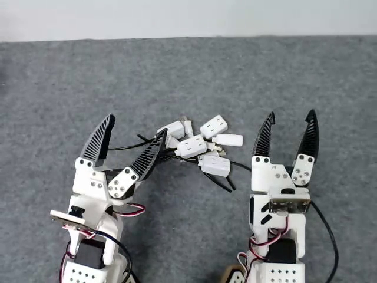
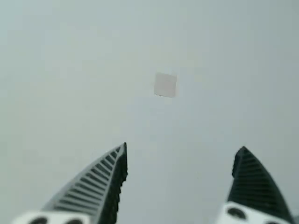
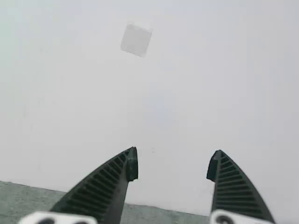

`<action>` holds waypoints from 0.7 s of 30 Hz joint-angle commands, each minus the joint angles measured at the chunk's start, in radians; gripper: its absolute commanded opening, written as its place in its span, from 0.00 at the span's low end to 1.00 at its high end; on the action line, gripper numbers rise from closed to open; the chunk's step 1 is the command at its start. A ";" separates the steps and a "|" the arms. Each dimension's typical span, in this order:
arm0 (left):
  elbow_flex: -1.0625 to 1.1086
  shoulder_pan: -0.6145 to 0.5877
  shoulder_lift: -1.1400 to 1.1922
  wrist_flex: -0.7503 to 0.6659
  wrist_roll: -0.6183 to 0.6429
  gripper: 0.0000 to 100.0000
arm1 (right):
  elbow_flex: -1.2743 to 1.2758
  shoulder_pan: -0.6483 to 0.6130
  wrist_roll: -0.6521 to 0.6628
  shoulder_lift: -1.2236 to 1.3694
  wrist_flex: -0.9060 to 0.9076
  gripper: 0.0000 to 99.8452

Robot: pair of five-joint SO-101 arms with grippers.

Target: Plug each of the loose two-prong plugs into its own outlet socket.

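A cluster of several white outlet sockets and two-prong plugs [image 1: 200, 144] with black cords lies on the grey mat between the two arms in the high view. My left gripper [image 1: 134, 131] stands open at the left, its right finger tip close to the left end of the cluster. My right gripper [image 1: 291, 124] is open to the right of the cluster, apart from it. In the wrist views both grippers, left [image 2: 183, 156] and right [image 3: 174, 157], are raised toward a pale wall with nothing between their fingers.
The grey mat [image 1: 188, 76] stretches wide behind the cluster up to the white wall. A small pale square [image 2: 165, 85] sits on the wall, also seen as the square [image 3: 136, 39]. Black cords [image 1: 221, 181] trail toward the front between the arms.
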 commanded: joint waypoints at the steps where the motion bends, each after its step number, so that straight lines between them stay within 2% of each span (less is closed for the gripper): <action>1: -0.018 0.008 -0.020 0.081 -0.005 0.34 | 0.017 0.001 -0.003 -0.001 -0.022 0.24; 4: -0.018 0.009 -0.020 0.226 -0.003 0.34 | 0.017 -0.004 -0.003 -0.001 0.042 0.24; 7: -0.018 0.009 -0.020 0.391 -0.003 0.34 | 0.017 0.002 -0.003 -0.010 0.248 0.24; 13: -0.018 0.006 -0.020 0.950 -0.008 0.34 | 0.017 -0.013 -0.008 -0.010 0.665 0.24; 16: -0.018 0.002 -0.020 1.316 -0.005 0.34 | 0.017 -0.027 -0.003 -0.010 0.842 0.24; 17: -0.021 0.000 -0.021 1.375 -0.006 0.34 | 0.017 -0.028 -0.005 -0.012 0.881 0.24; 19: -0.018 0.003 -0.017 1.297 -0.006 0.34 | 0.017 -0.044 -0.011 -0.012 0.888 0.24; 21: -0.018 0.009 -0.009 1.310 -0.008 0.34 | 0.017 -0.076 -0.003 -0.012 0.894 0.24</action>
